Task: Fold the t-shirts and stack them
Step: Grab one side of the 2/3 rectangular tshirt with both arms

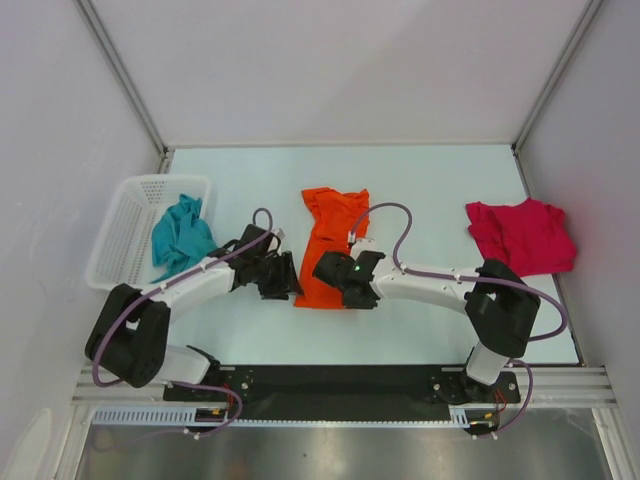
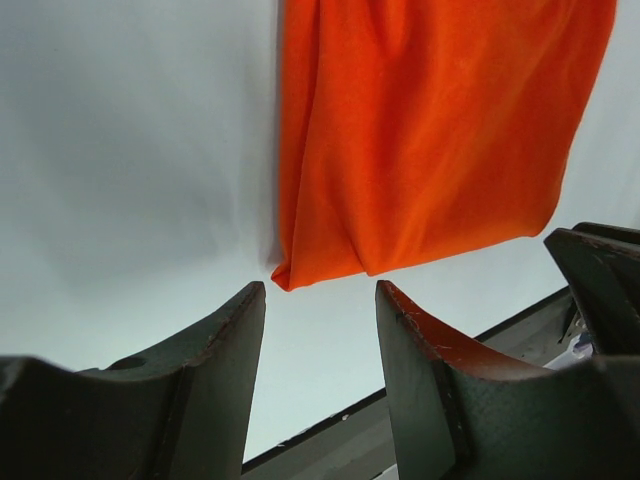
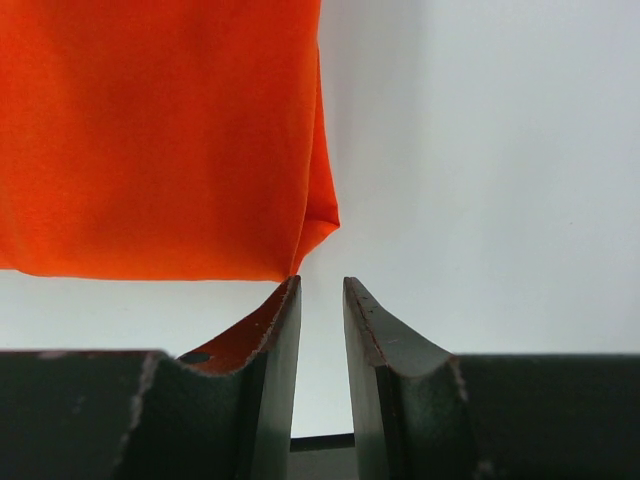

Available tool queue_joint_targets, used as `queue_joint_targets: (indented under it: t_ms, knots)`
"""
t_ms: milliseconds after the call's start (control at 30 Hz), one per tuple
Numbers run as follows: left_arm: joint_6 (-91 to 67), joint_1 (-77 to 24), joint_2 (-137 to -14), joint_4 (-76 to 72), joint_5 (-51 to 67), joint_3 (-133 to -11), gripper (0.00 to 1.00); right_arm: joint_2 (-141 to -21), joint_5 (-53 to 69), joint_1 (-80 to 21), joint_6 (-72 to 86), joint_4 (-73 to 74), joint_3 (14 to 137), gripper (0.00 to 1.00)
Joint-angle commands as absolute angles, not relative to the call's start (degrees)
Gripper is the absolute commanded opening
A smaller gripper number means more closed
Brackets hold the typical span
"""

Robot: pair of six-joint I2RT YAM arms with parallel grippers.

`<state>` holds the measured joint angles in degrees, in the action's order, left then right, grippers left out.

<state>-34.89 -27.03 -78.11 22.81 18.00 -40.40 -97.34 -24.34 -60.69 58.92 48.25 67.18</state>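
An orange t-shirt (image 1: 330,245) lies folded into a long strip at the table's middle. Both grippers sit at its near end. My left gripper (image 1: 283,277) is just left of the near-left corner, and its jaws (image 2: 320,295) stand open and empty a little short of that corner of the orange t-shirt (image 2: 420,140). My right gripper (image 1: 335,272) is at the near-right corner. It (image 3: 321,283) is open by a narrow gap with nothing in it, and the orange t-shirt (image 3: 150,140) ends right at the left fingertip. A crimson t-shirt (image 1: 520,235) lies crumpled at the right. A teal t-shirt (image 1: 180,235) spills out of the basket.
A white mesh basket (image 1: 125,225) stands at the left edge of the table. A black rail (image 1: 330,380) with the arm bases runs along the near edge. Enclosure walls close in the left, right and back.
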Motion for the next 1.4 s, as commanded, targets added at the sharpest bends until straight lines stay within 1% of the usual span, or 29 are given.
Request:
queue_joint_targets:
  t_ms: [0, 533, 967, 1367]
  knots:
    - [-34.3, -28.4, -80.2, 20.0, 17.1, -42.2, 0.54, -96.6, -27.1, -61.1, 60.0, 49.6, 69.3, 0.29]
    - [-33.7, -29.1, -83.6, 20.1, 17.2, -45.0, 0.53, -100.7, -26.8, -59.8, 56.6, 47.9, 73.0, 0.29]
    - [-32.9, -29.1, -85.4, 20.7, 17.4, -46.8, 0.54, -101.2, -24.9, -58.4, 56.3, 45.8, 70.8, 0.3]
    - [-32.4, -29.1, -85.9, 20.8, 17.0, -45.9, 0.53, -103.5, -22.3, -58.8, 57.5, 42.5, 68.5, 0.29]
